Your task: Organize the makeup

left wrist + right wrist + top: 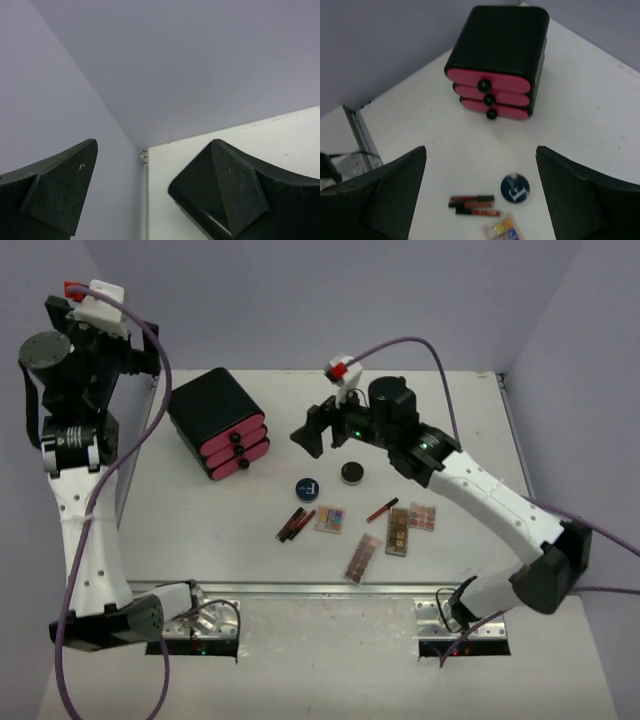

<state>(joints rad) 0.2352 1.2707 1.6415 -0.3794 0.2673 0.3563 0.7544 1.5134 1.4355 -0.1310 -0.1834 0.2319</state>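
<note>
The makeup lies loose mid-table: a blue round compact (307, 487) (515, 188), a black round compact (352, 473), dark and red sticks (293, 524) (474, 205), one red stick (382, 509), a square multicolour palette (330, 519) (502, 231), and long brownish palettes (398, 531) (362, 557). My right gripper (318, 425) (481, 155) hovers open above the table between the drawer box and the compacts, holding nothing. My left gripper (150, 358) (154, 150) is raised high at the far left, open and empty, facing the table's far-left corner.
A large black box with pink drawers (220, 425) (495, 65) stands at the back left, all its drawers shut; its corner (197, 192) shows behind the left gripper's right finger. A small pinkish palette (422, 516) lies right of the long ones. Purple walls enclose the table.
</note>
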